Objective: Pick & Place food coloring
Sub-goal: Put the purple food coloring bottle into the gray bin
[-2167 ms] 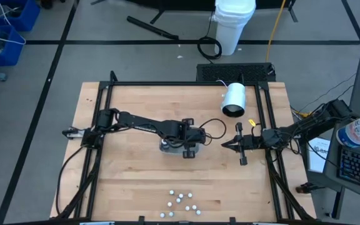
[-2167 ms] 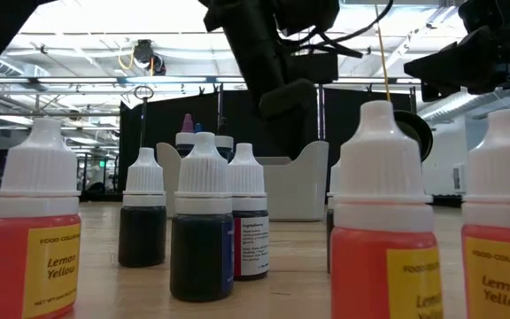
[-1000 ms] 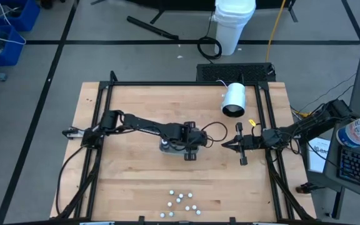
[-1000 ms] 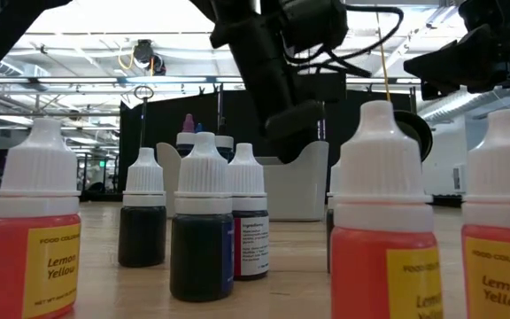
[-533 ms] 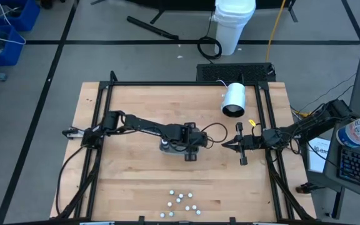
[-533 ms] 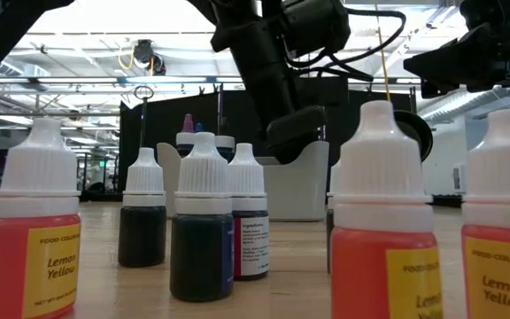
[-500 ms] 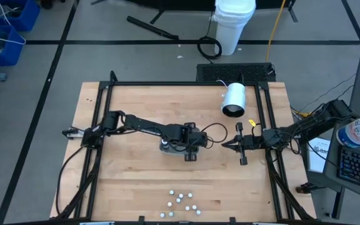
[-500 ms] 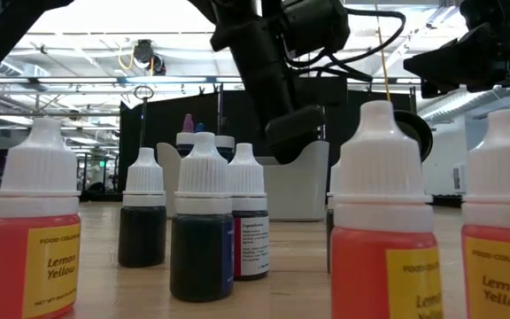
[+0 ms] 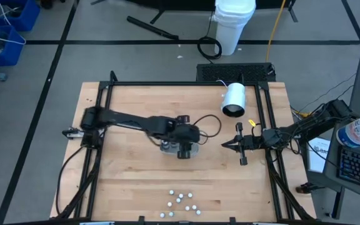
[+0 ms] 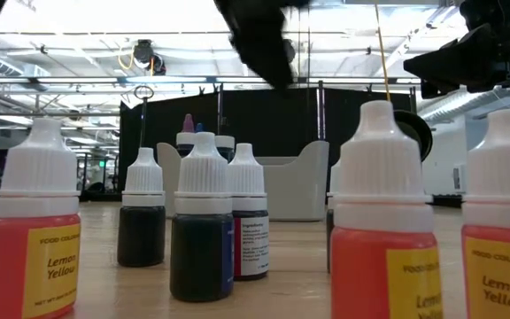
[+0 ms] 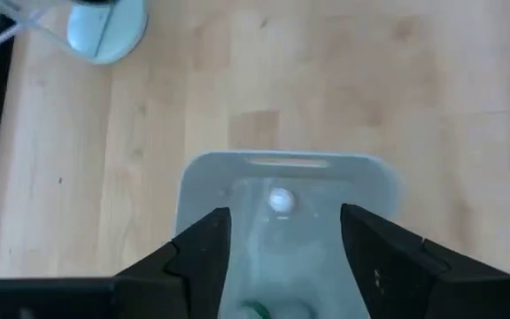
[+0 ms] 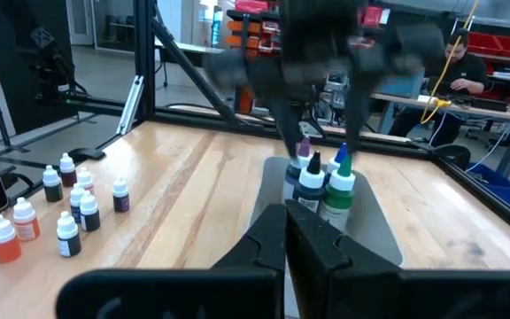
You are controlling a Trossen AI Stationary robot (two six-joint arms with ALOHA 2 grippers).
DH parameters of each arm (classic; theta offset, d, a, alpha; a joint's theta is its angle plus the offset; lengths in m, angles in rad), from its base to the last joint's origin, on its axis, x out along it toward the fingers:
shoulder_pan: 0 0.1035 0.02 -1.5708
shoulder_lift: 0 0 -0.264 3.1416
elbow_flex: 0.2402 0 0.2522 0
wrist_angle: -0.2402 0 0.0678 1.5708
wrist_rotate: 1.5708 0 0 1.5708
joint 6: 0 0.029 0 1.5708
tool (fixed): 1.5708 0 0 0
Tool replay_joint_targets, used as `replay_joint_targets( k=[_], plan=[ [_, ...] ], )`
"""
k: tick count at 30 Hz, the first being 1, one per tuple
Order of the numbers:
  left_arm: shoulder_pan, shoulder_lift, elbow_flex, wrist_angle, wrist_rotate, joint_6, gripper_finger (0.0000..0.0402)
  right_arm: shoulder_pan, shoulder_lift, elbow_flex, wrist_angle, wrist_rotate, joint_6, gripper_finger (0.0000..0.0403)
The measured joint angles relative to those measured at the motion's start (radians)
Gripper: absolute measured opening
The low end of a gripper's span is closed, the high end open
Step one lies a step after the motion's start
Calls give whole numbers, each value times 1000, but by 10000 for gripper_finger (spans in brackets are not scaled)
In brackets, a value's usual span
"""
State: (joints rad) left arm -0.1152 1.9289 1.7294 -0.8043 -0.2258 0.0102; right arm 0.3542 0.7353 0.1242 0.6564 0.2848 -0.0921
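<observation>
The job looks partly done: a few food coloring bottles (image 12: 319, 182) already stand upright together in the grey tray (image 9: 167, 147) near the middle of the table (image 9: 130, 181), while a larger cluster of bottles (image 9: 181, 204) waits at the table's near edge, well apart from the tray. By my guess more remain to move than have been placed. The left gripper (image 11: 283, 241) hangs directly above the tray with its fingers spread wide and nothing between them; under it a white cap (image 11: 280, 200) and a green one show inside the tray. The right gripper (image 9: 225, 145) waits off to the tray's right side, well above the table, closed tight and empty. The bottles are small droppers with ribbed white caps tapering to a nozzle; some hold red-orange liquid with yellow labels reading Lemon Yellow (image 10: 27, 232), others are dark-bodied (image 10: 201, 232). A large white cylinder (image 9: 234, 100) lies on its side toward the far right of the table
</observation>
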Motion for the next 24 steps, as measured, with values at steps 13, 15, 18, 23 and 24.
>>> replay_joint_targets(
  k=[13,15,18,23,24],
  plan=[
    [-337,-258,-184,-104,79,-276,223,0,-2,0,-20,1,1,0],
    [-402,-252,-243,-28,71,-315,223,0,-2,0,-23,1,1,0],
    [-478,-235,-330,163,71,-332,223,0,-2,0,-26,1,5,0],
    [-547,-214,-447,422,50,-366,223,0,-2,0,-26,2,43,0],
    [-556,-211,-464,441,50,-371,223,0,-2,0,-27,2,51,0]
  ],
)
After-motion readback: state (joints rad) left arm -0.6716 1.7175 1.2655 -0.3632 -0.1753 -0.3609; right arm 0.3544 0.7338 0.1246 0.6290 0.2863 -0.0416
